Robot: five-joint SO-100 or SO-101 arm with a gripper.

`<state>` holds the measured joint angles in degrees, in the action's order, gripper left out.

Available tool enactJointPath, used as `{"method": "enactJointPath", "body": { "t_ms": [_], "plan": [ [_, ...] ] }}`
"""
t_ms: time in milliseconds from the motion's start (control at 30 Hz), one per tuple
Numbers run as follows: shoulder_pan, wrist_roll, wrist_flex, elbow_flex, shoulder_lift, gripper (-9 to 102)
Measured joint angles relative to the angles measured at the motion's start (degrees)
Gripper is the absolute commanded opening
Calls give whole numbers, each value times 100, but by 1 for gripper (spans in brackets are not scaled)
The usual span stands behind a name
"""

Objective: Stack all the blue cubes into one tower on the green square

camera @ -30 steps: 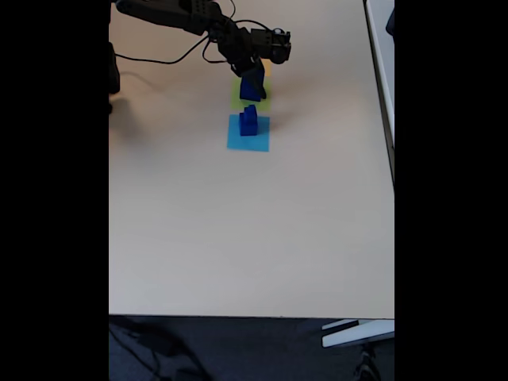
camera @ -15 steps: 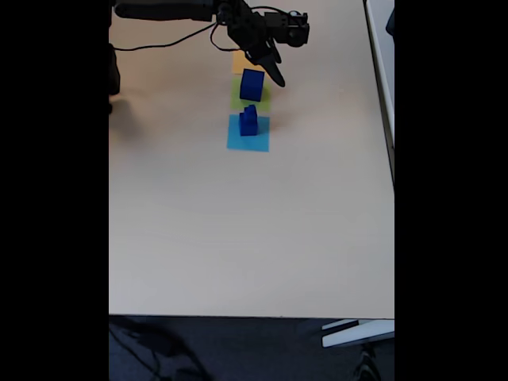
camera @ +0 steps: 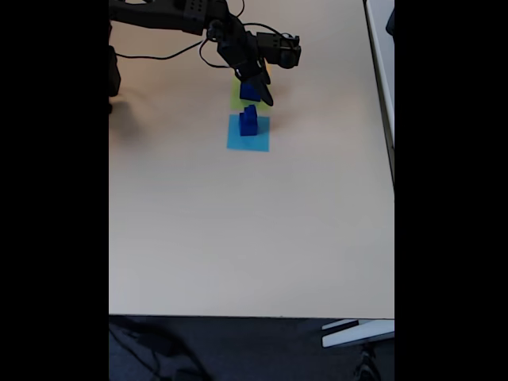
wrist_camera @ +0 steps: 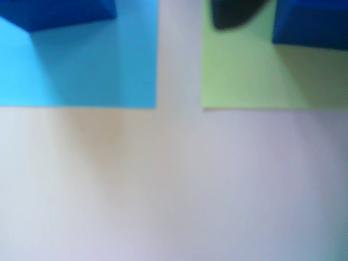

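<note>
In the fixed view two smaller blue cubes stand one on the other on a flat light-blue square. Just behind them the large blue cube rests on the green square. My gripper hangs low over that cube and covers part of it; it looks open and holds nothing. The wrist view shows the green square with the large blue cube on it. A dark fingertip sits left of the cube, apart from it. A blue cube stands on the light-blue square.
The beige table stretches wide and bare toward its front edge. A black cable trails from the arm at the back left. A second table edge runs along the right side.
The gripper let go of the large cube on the green square and lifted away to the right. It has now moved up and left, over that cube. The cubes have not moved.
</note>
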<state>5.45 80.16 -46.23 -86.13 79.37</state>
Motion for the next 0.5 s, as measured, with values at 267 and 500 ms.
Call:
{"method": "enactJointPath", "body": {
  "t_ms": [267, 500],
  "plan": [
    [114, -158, 0, -246, 9, 26],
    [255, -290, -105, -308, 220, 25]
  ]
}}
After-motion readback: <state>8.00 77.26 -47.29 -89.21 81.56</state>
